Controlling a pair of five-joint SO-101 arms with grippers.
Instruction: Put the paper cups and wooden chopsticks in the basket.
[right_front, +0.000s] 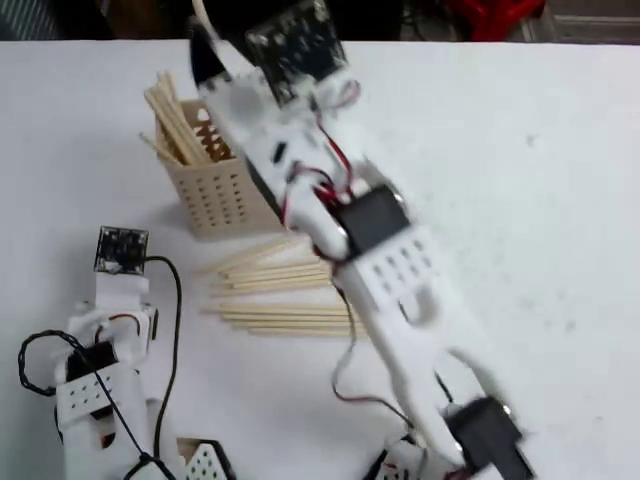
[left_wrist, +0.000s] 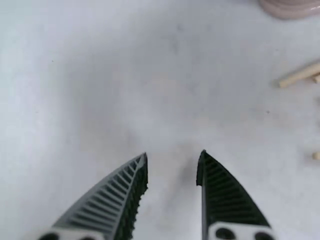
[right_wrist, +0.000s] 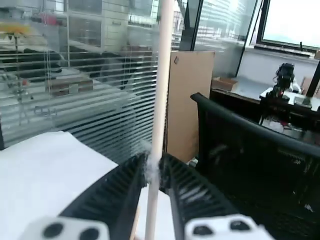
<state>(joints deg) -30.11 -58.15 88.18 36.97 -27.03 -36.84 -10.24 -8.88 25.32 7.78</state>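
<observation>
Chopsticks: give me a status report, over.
Right gripper shut on one chopstick, by the basket. Left gripper open over bare table. Some chopsticks in basket, loose pile on table. Right arm overhangs pile's end.

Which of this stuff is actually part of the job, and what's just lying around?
Part of the job: basket, chopsticks standing in it, loose chopsticks on the table, a chopstick in the right tool.
Just there: black chair, cardboard sheet, window blinds.
</observation>
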